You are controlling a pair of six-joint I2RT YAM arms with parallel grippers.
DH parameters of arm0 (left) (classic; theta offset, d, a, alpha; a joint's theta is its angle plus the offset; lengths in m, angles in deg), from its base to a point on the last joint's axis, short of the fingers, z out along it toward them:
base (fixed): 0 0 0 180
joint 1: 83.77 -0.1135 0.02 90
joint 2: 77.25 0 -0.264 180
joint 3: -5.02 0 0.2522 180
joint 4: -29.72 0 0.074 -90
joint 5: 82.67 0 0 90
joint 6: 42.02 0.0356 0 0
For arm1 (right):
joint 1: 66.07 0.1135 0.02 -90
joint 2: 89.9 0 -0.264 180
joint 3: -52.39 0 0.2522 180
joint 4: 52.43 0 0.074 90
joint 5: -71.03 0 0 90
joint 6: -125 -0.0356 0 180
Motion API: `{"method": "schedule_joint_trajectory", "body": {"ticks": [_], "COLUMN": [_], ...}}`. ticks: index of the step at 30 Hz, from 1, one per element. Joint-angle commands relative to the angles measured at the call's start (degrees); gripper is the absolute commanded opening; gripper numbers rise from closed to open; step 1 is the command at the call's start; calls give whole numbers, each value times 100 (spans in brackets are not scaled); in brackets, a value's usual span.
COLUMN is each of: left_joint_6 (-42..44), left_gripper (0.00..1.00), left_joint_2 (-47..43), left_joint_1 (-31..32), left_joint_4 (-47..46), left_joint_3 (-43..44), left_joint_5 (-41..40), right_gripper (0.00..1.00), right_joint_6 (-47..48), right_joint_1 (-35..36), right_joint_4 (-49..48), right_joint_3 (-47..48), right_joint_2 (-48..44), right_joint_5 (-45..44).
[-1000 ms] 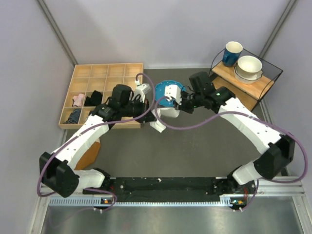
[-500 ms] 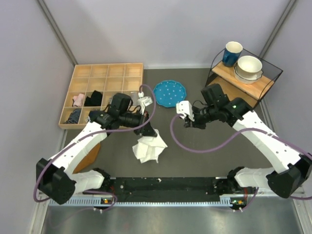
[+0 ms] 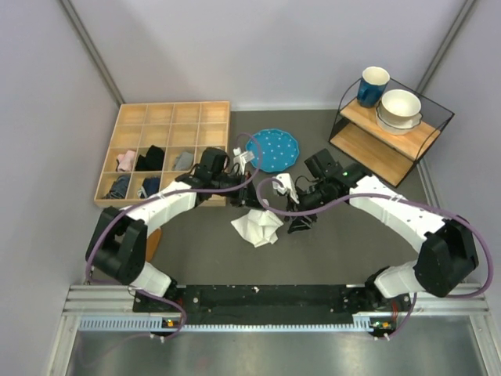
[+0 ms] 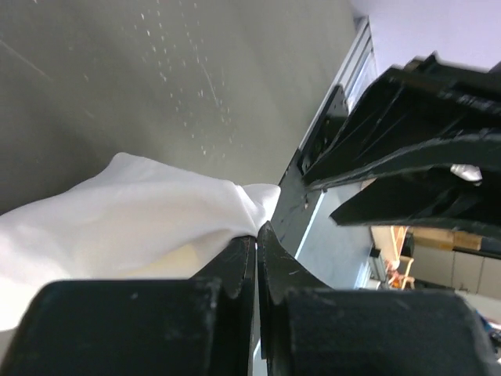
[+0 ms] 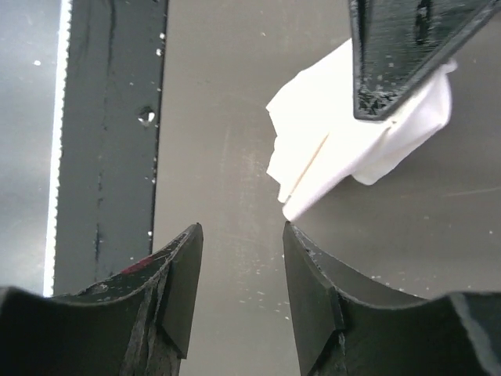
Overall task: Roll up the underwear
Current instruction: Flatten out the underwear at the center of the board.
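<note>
The underwear point(image 3: 257, 227) is a crumpled white cloth in the middle of the dark table, its top edge pinched up by my left gripper point(image 3: 252, 205). In the left wrist view the jaws of that gripper point(image 4: 257, 231) are pressed together with the white cloth point(image 4: 117, 211) caught at their tips. My right gripper point(image 3: 297, 222) hangs low just right of the cloth. Seen from its own wrist, this gripper point(image 5: 241, 227) is open over bare table, and a corner of the underwear point(image 5: 329, 149) ends just above its right fingertip. No waistband lettering shows.
A wooden compartment tray point(image 3: 168, 117) with small cloth bundles sits at the back left. A blue plate point(image 3: 274, 149) lies behind the grippers. A wire shelf point(image 3: 391, 137) with a bowl and mug stands back right. A black rail point(image 5: 109, 117) runs along the near edge.
The underwear came down lower over the table's middle in my left gripper. My right gripper let go of it, opened, and dropped low beside the cloth.
</note>
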Motion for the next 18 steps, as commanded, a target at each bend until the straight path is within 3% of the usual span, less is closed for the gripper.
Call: {"method": "schedule_joint_trajectory", "body": {"ticks": [1,7,13,16,17,18], "left_joint_6": [-954,-1273,-1290,-1317,-1334,-1343], "left_gripper": [0,1,1,2,4,6], "left_joint_2": [574,1076,1156,1121,1086,1059], "left_joint_1": [-32,-32,-59,-102,-129,-155], "left_joint_4": [-1512,-1910,-1955,-2016,-2042,-2103], "left_joint_3": [188,513,513,425,373,338], "left_joint_5": [52,70,122,122,96,70], "right_gripper": [48,55,51,24,9,3], "right_joint_6": [-729,-2037,-2628,-2663,-2654,-2654], "right_joint_1": [-35,-35,-26,-18,-18,-18], "right_joint_4": [-1152,-2340,-2807,-2772,-2755,-2720], "right_joint_3": [-377,-615,-571,-536,-536,-545], "right_joint_2": [-29,277,665,771,745,718], "right_joint_5": [-370,-1397,-1742,-1594,-1532,-1453]}}
